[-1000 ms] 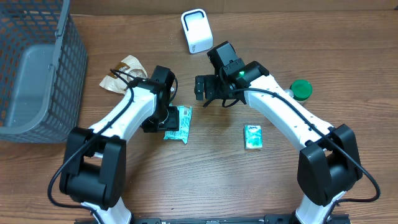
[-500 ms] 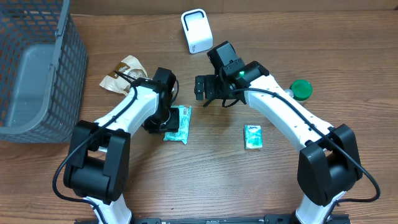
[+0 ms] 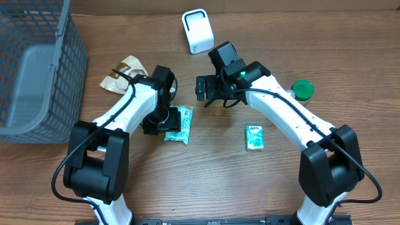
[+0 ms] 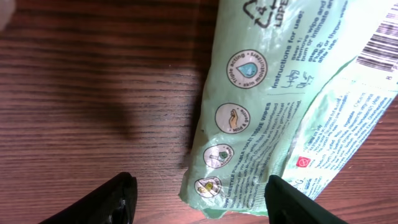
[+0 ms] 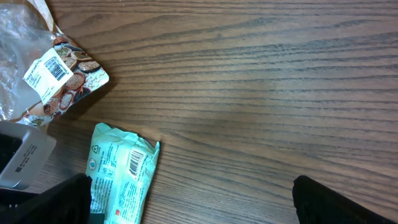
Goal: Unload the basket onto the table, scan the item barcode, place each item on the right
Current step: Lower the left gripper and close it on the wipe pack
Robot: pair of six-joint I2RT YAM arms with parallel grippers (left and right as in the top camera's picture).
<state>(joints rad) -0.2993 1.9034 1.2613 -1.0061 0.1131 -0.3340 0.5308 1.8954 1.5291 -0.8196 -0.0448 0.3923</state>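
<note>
Pick-up stage, this; nothing has gone near the scanner yet; the left gripper (image 4: 200,191) is down low over the green wipes packet (image 3: 179,125), which lies flat on the wooden table (image 3: 206,181) just in front of the left arm, around the middle of the table; from the left wrist view the two fingers stand apart with the packet's crimped end between them; the left one has bare wood between it and the plastic; I'd call that part-open and holding nothing.

The right gripper (image 5: 189,186) hangs beyond the packet, spread as wide as it goes, and empty.

The packet is soft, glossy, pale green film, printed with round icons and small use instructions; a back seam runs its length; the barcode (image 4: 380,46) faces up, near the far end from the fingers.

Next, I reckon, the fingers need to close squarely on that end and lift cleanly; thin film like this could slide or crumple; then it is a carry to the white boxy unit (image 3: 197,30) at the back, which looks like the scanner, with the barcode turned toward it and clear of the fingers.
</note>
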